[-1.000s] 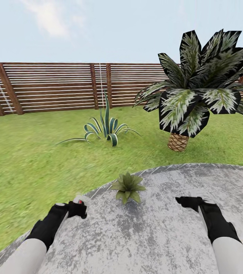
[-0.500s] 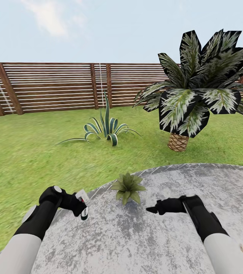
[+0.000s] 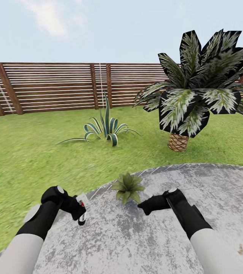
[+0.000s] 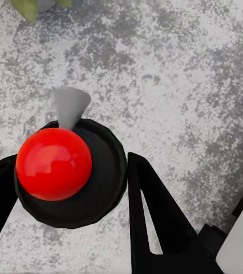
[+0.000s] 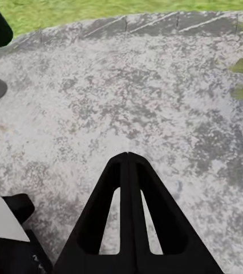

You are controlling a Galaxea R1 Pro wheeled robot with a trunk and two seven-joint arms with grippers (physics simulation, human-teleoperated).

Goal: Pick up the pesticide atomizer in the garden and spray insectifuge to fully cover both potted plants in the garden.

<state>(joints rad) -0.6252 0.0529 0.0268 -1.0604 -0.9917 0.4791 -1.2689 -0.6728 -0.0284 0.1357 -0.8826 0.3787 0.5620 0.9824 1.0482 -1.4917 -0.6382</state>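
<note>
Sunlit garden lawn (image 3: pixel 22 152), brown slatted fence (image 3: pixel 49 87) at twelve o'clock, round grey paved patch (image 3: pixel 136 236) underfoot. At eight o'clock, left tool (image 3: pixel 77 207) clamped around pesticide atomizer (image 3: pixel 82 209), red-capped head (image 4: pixel 53 164) seated between its fingers (image 4: pixel 156 222), nozzle tipped toward the paving. At five o'clock, right tool (image 3: pixel 144 208) empty, fingertips pressed together, just beside potted plant (image 3: pixel 128 187) at centre. Big palm (image 3: pixel 197 87) at two o'clock, striped agave (image 3: pixel 104 129) at eleven. Sprayer likely light, rigid, slick plastic; best gripped low on the body, trigger kept free.
</note>
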